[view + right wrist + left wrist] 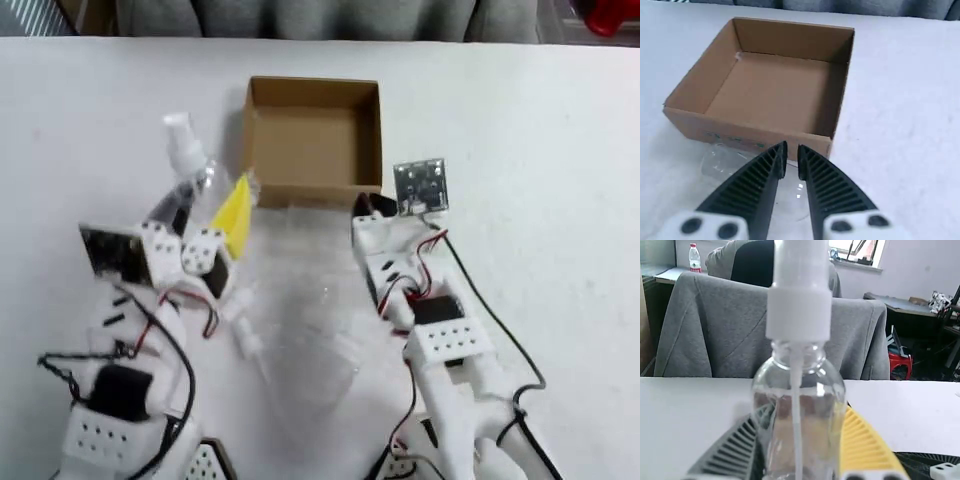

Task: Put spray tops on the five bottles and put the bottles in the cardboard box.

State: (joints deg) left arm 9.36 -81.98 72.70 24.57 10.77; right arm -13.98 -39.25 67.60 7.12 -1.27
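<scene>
The left gripper (205, 198) is gripping an upright clear bottle (797, 415), which is wearing a spray top (800, 290), beside the cardboard box (313, 140). The right gripper (791, 155) is hovering with fingers nearly together, empty, facing the box's near wall.

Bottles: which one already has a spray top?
The bottle in the left gripper, with a white spray top on; the loose bottle by the cardboard box shows none.

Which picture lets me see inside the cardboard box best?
The right wrist view: the cardboard box faces the camera, its open top, brown floor and inner walls plain to see, with nothing inside. The high view shows the same box from above, also empty.
</scene>
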